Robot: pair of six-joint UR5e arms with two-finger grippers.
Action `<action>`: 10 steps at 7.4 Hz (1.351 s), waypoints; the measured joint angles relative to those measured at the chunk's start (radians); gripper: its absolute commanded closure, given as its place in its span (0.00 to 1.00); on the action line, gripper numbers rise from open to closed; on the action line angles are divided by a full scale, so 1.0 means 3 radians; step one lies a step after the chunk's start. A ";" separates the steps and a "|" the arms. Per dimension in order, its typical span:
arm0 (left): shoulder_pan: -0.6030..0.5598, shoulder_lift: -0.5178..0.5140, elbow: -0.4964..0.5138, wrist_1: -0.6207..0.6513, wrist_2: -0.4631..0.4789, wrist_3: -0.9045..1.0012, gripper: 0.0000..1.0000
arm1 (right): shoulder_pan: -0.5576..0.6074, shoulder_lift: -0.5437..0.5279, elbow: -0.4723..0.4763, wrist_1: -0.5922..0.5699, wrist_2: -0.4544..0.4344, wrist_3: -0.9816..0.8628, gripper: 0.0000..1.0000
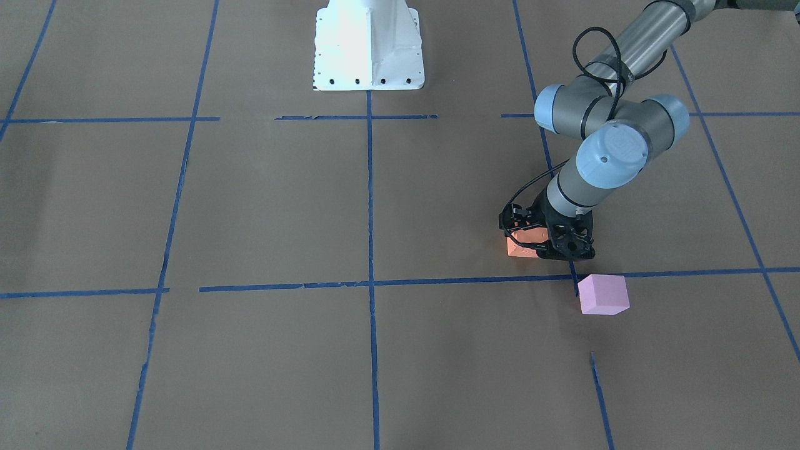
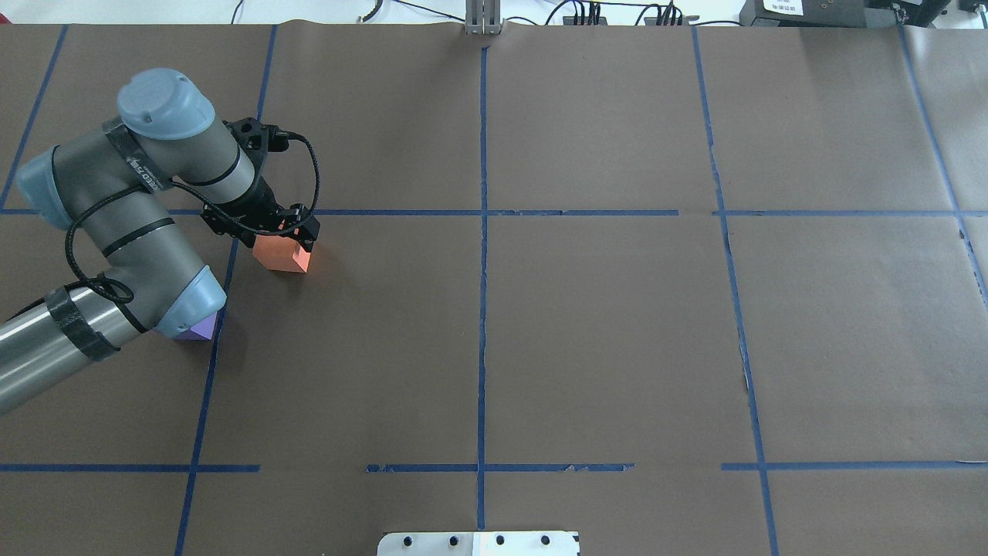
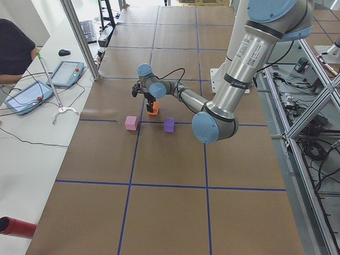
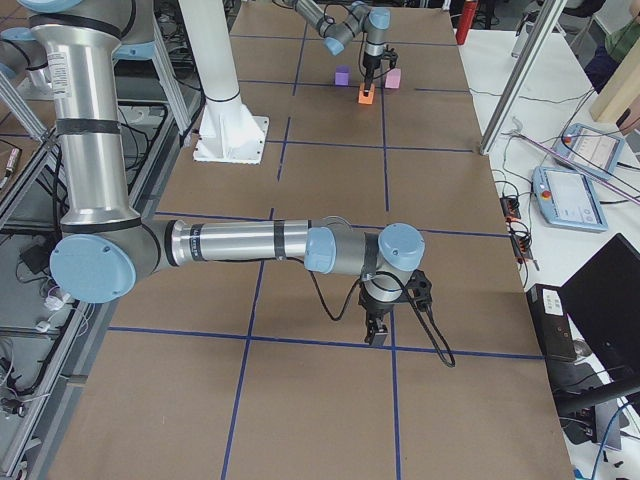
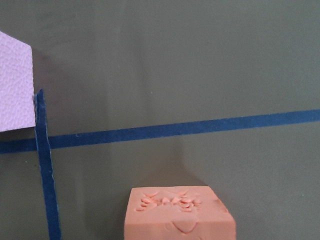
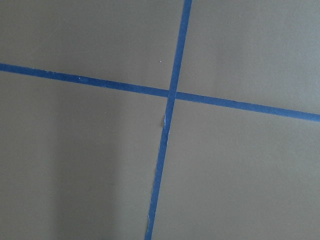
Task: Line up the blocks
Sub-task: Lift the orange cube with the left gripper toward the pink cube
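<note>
The orange block (image 1: 520, 247) stands on the brown table just behind a blue tape line. My left gripper (image 1: 542, 240) is down over it with its fingers on either side, and is open. From overhead, the gripper (image 2: 279, 234) covers the far part of the orange block (image 2: 282, 253). The pale pink block (image 1: 603, 294) sits just past that line, a little apart; in the left wrist view it shows at the left edge (image 5: 15, 85), above the orange block (image 5: 177, 215). The purple block (image 2: 197, 330) peeks out from under my left arm's elbow. My right gripper (image 4: 377, 330) hangs over a tape crossing far from the blocks; I cannot tell whether it is open.
Blue tape lines (image 2: 483, 232) grid the brown paper tabletop. The white robot base (image 1: 369, 47) stands at the table's robot side. In the exterior left view, tablets (image 3: 66, 73) and cables lie on the white bench beside the table.
</note>
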 measured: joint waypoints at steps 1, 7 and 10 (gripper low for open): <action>0.0014 0.0000 0.0023 -0.0018 0.0000 -0.0002 0.08 | 0.0000 0.0000 0.0000 0.0000 0.0000 0.0000 0.00; 0.0026 0.0001 0.0079 -0.0137 -0.0002 -0.0008 0.75 | 0.0000 0.0000 0.0000 0.0000 0.0000 0.0000 0.00; -0.0110 0.0023 -0.0141 -0.0032 -0.0019 0.0006 0.75 | 0.0000 0.0000 0.0000 0.0000 0.0000 0.0000 0.00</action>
